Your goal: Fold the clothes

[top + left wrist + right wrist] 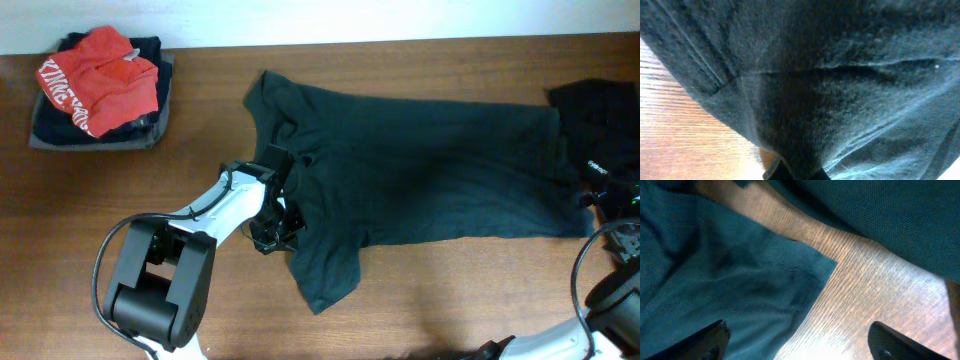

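Observation:
A dark teal-grey T-shirt lies spread across the middle of the table, one sleeve hanging toward the front. My left gripper sits at the shirt's left side. In the left wrist view the cloth fills the frame and bunches down into the gripper, which is shut on a fold of it. My right gripper is at the shirt's right end. Its fingers stand wide open over the bare wood, beside a corner of the shirt, and hold nothing.
A black garment lies at the back right, touching the shirt's end. At the back left, a stack of dark folded clothes has a red garment with white lettering on top. Bare wood runs along the front.

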